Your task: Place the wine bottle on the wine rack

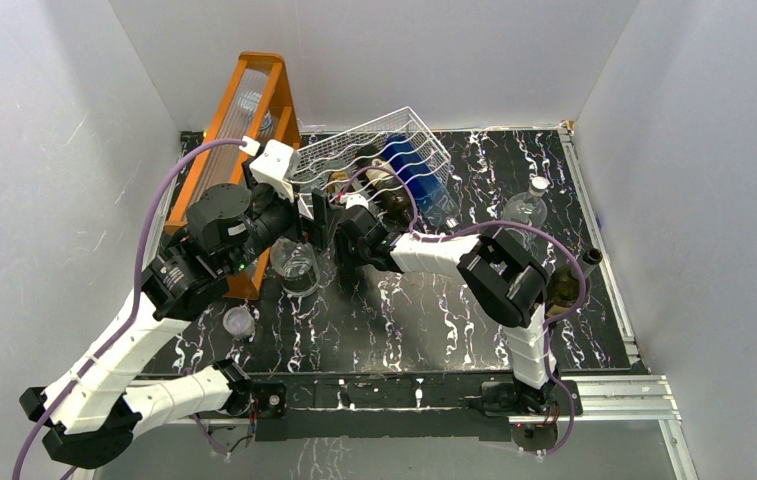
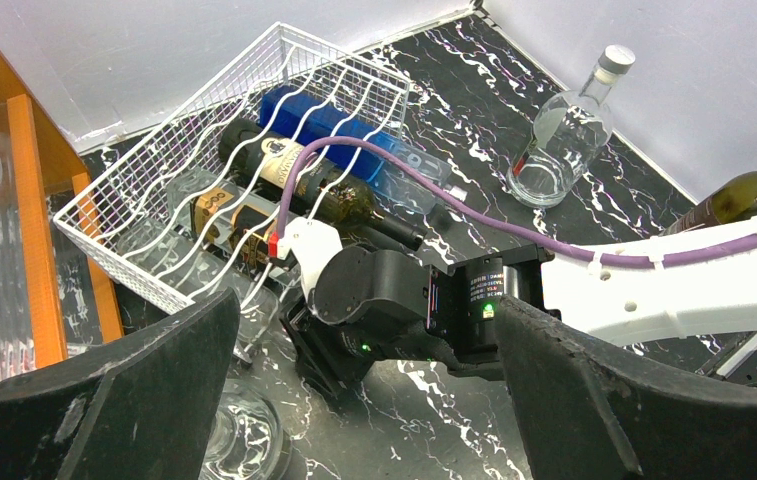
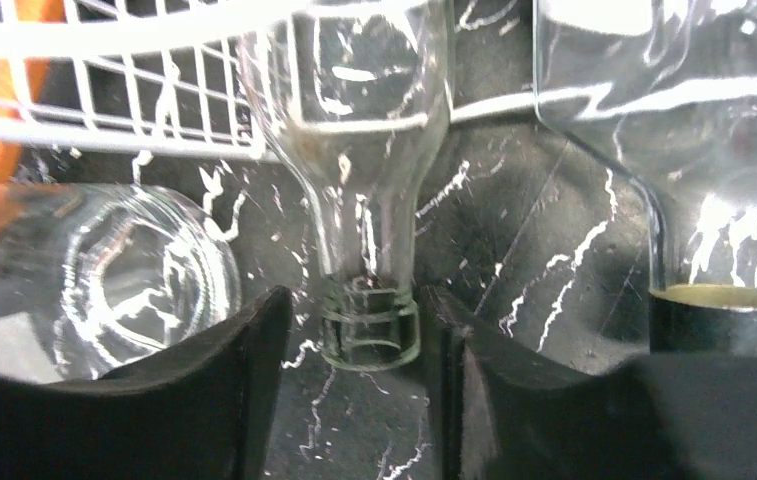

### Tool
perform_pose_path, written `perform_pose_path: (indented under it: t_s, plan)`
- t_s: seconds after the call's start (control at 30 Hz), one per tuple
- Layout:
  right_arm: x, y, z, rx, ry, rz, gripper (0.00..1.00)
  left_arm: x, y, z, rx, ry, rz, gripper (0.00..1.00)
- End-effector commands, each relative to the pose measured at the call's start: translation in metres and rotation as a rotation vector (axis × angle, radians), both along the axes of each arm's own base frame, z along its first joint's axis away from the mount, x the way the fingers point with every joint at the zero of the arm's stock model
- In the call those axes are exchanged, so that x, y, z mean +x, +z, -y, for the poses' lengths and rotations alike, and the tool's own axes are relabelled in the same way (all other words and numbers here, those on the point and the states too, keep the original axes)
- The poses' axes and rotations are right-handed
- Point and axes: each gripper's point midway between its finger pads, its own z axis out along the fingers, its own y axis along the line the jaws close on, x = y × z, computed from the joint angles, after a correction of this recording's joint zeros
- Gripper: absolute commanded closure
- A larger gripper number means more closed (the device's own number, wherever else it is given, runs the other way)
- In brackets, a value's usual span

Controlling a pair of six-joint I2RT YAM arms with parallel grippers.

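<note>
Btl count: 6 in all.

In wine rack [image 2: 154, 120]: 4, all lying down.
- blue btl [image 2: 319, 115], rack's far side
- dark btl [image 2: 294, 170], cream crest label
- gold-label btl [image 2: 219, 205]
- wine bottle [image 3: 369, 230], clear glass, in the rack row nearest orange frame [image 2: 32, 220]

Off rack: 2.
- capped clear btl [image 2: 559, 135], upright to rack's right, silver cap
- olive btl [image 2: 744, 200], further right of rack, partly cut off by arm

Other counts: 1 rack, 1 frame, 2 arms. Also 1 glass jar [image 1: 294, 265] just in front of rack's left corner, and 1 small clear cup [image 1: 239, 322] further out in front.

Wine bottle: body inside rack, neck poking out over rack's front rim wire, mouth just past the rim, over the table [image 1: 434, 320].

Right gripper [image 3: 359, 320]: at rack's front, one finger each side of that neck. Jaws slightly apart, sliver of table visible betw. one finger and the glass, no squeeze seen.

Left gripper [image 2: 364, 320]: in front of rack, above the jar, jaws spread wide, empty.

Readable writing: none. Print on cream label, gold label and small sticker on right arm's wrist too small or blurred to make out.
</note>
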Motion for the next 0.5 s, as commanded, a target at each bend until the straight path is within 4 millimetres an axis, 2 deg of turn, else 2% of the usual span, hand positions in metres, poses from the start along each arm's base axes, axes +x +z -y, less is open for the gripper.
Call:
perform_pose_path:
  t_s: [0.0,0.1,0.27,0.33,0.47]
  plan:
    - [0.022,0.053,-0.032,0.17,0.02,0.09,0.34,-0.001,0.003,-0.007,-0.004,0.019,0.004,0.02]
    - [0.019,0.058,-0.028,0.179,0.023,0.099,0.24,-0.002,0.003,-0.008,-0.003,0.02,0.005,0.02]
    - [0.011,0.07,-0.016,0.177,0.019,0.102,0.21,-0.002,0.005,-0.01,-0.002,0.026,0.013,0.02]
    - [0.008,0.08,-0.009,0.184,0.017,0.119,0.21,-0.003,0.007,-0.012,0.0,0.029,0.02,0.02]
    - [0.0,0.115,0.008,0.209,0.018,0.182,0.21,-0.005,0.014,-0.017,-0.005,0.04,0.04,0.02]
